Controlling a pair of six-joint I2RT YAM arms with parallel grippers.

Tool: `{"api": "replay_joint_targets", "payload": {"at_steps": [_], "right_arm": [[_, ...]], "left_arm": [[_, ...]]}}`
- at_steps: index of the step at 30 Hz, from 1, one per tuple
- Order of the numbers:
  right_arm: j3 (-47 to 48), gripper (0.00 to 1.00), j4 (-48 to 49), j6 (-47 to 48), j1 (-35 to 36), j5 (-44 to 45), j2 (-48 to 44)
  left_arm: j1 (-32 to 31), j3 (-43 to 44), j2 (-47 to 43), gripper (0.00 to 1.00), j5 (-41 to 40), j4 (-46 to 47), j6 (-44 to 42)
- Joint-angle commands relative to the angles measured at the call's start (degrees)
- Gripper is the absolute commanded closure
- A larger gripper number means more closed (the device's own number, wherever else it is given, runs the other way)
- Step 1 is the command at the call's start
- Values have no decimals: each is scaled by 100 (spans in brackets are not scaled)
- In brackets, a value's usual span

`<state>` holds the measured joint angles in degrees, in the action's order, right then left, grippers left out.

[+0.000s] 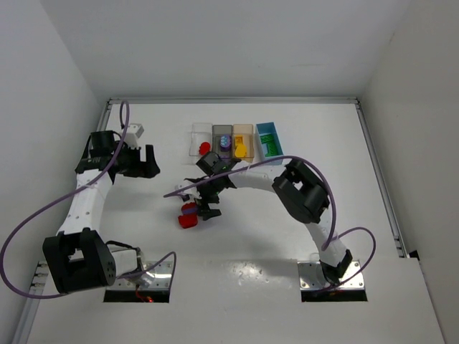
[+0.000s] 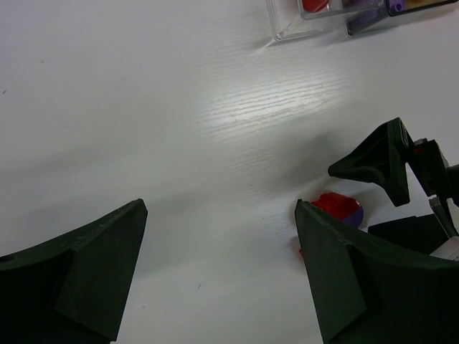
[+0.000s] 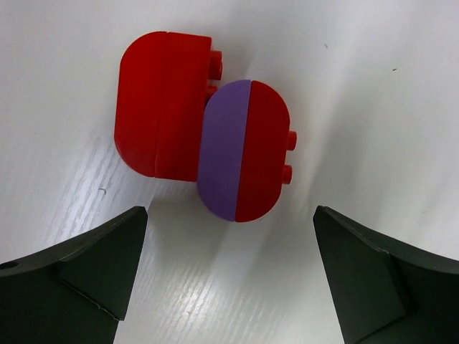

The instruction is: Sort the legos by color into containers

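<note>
Two legos lie together on the table: a red brick (image 3: 165,104) and a half-purple, half-red brick (image 3: 244,149) touching its right side; from above they show as the red brick (image 1: 188,221) and the purple one (image 1: 189,209). My right gripper (image 3: 229,212) is open and empty, hovering just beside them (image 1: 208,206). My left gripper (image 1: 147,162) is open and empty at the far left (image 2: 221,208); the left wrist view catches the bricks (image 2: 341,208) beyond its right finger. Four bins stand in a row at the back: clear (image 1: 197,131), grey (image 1: 221,131), tan (image 1: 243,130), blue (image 1: 270,130).
The clear bin holds a red lego (image 1: 204,147), the grey a purple one (image 1: 225,142), the tan a yellow one (image 1: 241,148), the blue a green one (image 1: 271,147). The right arm (image 1: 301,190) arches across the middle. White walls enclose the table.
</note>
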<state>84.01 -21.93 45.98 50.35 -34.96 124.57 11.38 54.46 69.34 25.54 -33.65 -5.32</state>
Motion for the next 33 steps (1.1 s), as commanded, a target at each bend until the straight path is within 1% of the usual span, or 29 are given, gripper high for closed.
{"api": "replay_joint_targets", "payload": {"at_steps": [1, 4, 6, 11, 20, 29, 33], "right_arm": [[344, 0, 31, 140, -34, -398, 128], [397, 0, 31, 245, 18, -398, 129], [397, 4, 31, 297, 19, -398, 129], [573, 8, 93, 351, 72, -450, 234], [626, 17, -65, 877, 124, -565, 287], [573, 20, -135, 1098, 177, -670, 225], [573, 24, -136, 1150, 230, -723, 225]], "left_arm": [[58, 39, -8, 9, 144, 210, 14], [58, 39, 44, 9, 144, 210, 14], [58, 39, 44, 9, 144, 210, 14], [58, 39, 44, 9, 144, 210, 14], [58, -67, 44, 9, 144, 262, 14], [58, -119, 149, 9, 144, 315, 14], [58, -119, 150, 9, 144, 315, 14]]}}
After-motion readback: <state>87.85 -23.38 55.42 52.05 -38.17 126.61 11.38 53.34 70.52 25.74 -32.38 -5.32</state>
